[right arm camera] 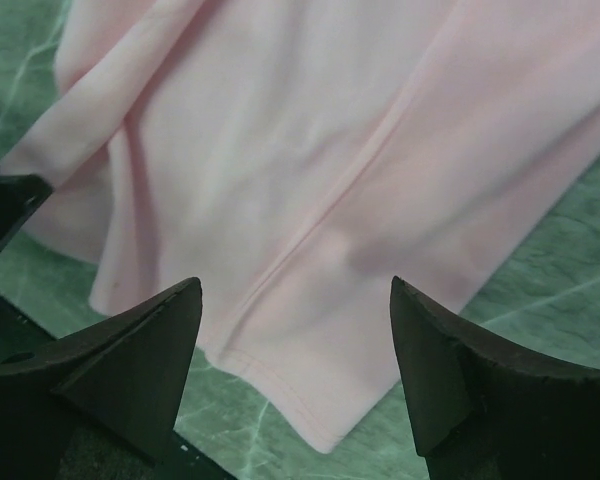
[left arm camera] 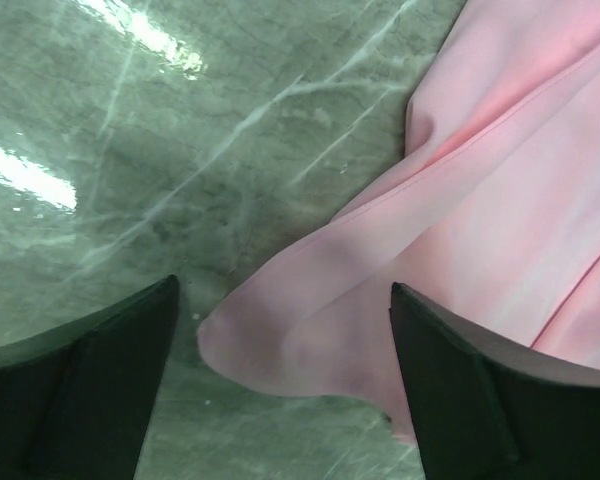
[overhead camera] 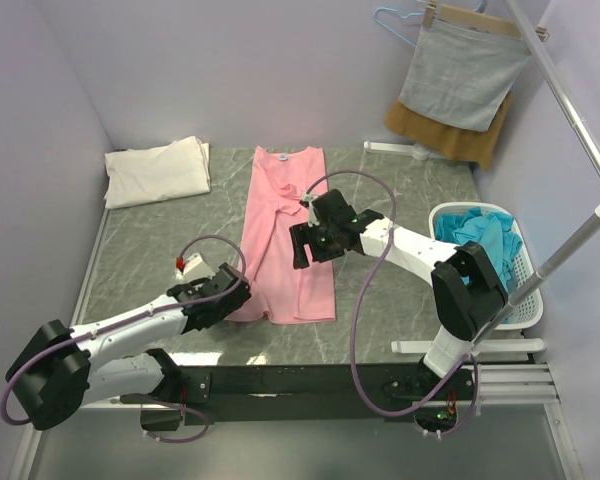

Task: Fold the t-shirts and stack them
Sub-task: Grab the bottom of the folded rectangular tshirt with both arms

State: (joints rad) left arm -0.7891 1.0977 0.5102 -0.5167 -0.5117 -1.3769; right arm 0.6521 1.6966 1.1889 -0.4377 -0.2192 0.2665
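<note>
roughly near-to-far, the pink t-shirt (overhead camera: 275,220), collar far, hem near

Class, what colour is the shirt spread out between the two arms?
The shirt is pale pink, clearest in the top view.

The pale pink t-shirt (overhead camera: 285,235) is laid flat in the middle of the table (overhead camera: 400,200), folded lengthwise into a narrow strip (neck far, hem near); its near left corner is rumpled; the cream-white t-shirt (overhead camera: 158,171) is folded at the far left corner; the teal-blue t-shirts (overhead camera: 485,240) are heaped in the white basket (overhead camera: 525,290) at the right.
</note>
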